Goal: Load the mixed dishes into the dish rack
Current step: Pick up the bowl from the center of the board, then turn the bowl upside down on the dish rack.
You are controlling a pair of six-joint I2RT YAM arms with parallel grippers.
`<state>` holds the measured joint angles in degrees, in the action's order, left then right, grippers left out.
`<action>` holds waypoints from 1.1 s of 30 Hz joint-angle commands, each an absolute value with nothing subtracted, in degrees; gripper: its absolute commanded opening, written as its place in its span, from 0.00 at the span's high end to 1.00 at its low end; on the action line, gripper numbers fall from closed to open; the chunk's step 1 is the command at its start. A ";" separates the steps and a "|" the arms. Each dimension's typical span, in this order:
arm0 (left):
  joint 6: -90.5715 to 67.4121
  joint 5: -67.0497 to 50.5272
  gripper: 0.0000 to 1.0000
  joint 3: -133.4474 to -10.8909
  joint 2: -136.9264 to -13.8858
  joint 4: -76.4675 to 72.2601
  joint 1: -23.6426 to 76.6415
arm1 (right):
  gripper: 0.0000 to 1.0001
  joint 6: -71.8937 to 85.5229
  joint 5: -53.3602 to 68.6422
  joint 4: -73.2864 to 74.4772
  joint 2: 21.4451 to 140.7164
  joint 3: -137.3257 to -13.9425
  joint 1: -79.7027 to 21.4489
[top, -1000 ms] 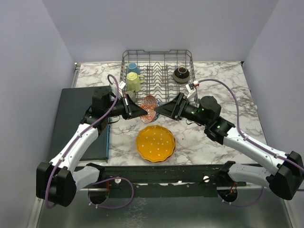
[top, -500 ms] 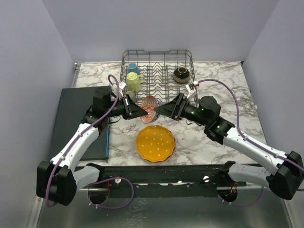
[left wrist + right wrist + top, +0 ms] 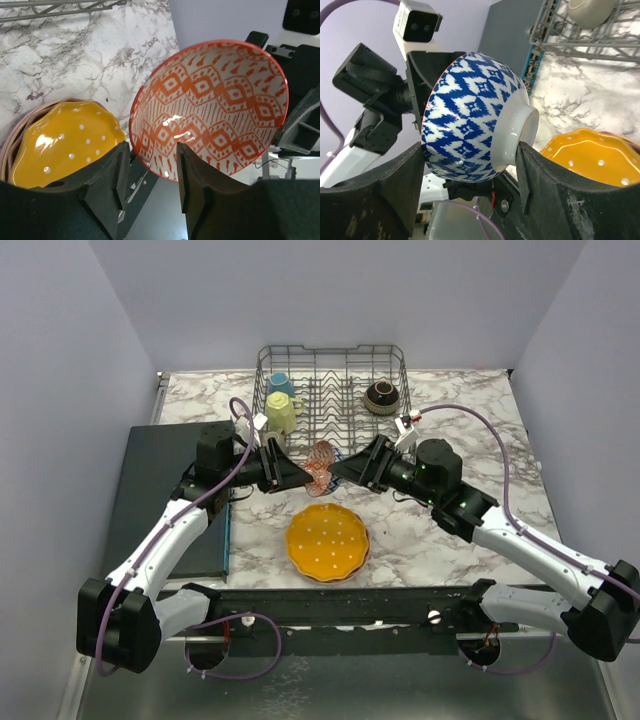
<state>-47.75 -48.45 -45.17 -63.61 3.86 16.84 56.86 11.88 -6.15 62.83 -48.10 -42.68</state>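
A bowl (image 3: 320, 466), blue-patterned outside (image 3: 470, 120) and orange-patterned inside (image 3: 215, 105), hangs on edge above the marble between the two arms. My right gripper (image 3: 341, 472) (image 3: 470, 150) is shut on it, one finger on the rim side and the other against its white foot. My left gripper (image 3: 296, 474) (image 3: 152, 150) stands open; the bowl's rim sits just beyond its fingertips with a gap on both sides. The orange white-dotted scalloped plate (image 3: 327, 541) (image 3: 65, 142) (image 3: 592, 157) lies below on a pink plate (image 3: 9, 145). The grey wire dish rack (image 3: 330, 348) stands behind.
In the rack sit a blue mug (image 3: 280, 384), a yellow mug (image 3: 281, 412) and a dark brown bowl (image 3: 382, 395). A dark flat mat (image 3: 160, 490) lies at the left under the left arm. Grey walls close in the table on three sides.
My left gripper's jaws have opened off the bowl's rim. The bowl now stands more on edge in the right gripper, which shifted slightly to the right.
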 commanded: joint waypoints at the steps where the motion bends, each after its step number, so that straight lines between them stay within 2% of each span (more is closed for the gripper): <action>1: -42.63 -45.84 0.50 -46.63 -62.84 9.10 16.90 | 0.74 52.66 5.61 -1.05 61.01 -52.94 -42.58; 8: -36.76 -40.82 0.45 -49.50 -61.66 16.29 16.79 | 0.75 46.23 -2.14 11.42 62.24 -60.10 -41.93; 17: -32.15 -36.54 0.44 -48.99 -60.47 20.39 16.72 | 0.75 38.59 -9.41 24.90 68.57 -70.74 -40.73; 33: -27.46 -35.15 0.45 -46.07 -58.87 23.18 16.83 | 0.76 24.29 -20.21 39.79 85.59 -89.65 -36.27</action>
